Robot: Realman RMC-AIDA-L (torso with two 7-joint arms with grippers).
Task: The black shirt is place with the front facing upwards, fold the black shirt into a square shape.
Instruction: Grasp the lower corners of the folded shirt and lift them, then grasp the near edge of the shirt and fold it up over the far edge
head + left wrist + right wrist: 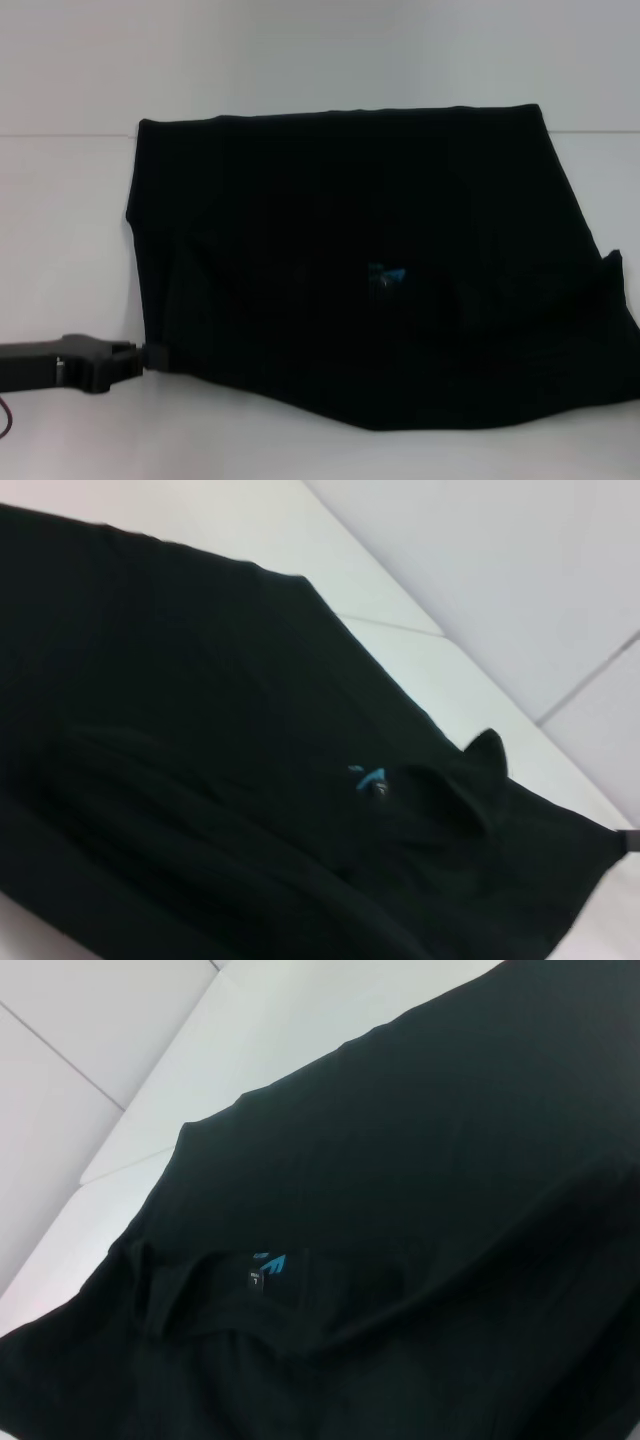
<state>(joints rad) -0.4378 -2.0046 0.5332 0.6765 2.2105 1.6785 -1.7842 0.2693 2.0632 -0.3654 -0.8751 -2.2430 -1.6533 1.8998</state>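
Observation:
The black shirt (360,260) lies spread on the white table (60,230), with its blue neck label (386,275) showing near the middle. Small white letters show. My left gripper (152,356) is low at the near left, its narrow tip closed on the shirt's left edge. The shirt also fills the left wrist view (200,780) and the right wrist view (420,1220). A small dark tip (628,838) at the shirt's far corner looks like my right gripper. The right arm is out of the head view. A cloth flap (612,262) stands up at the shirt's right edge.
The white table runs to a pale wall (320,50) behind the shirt. Bare table shows left of the shirt and along the near edge (200,440). The shirt's right side reaches the head view's edge.

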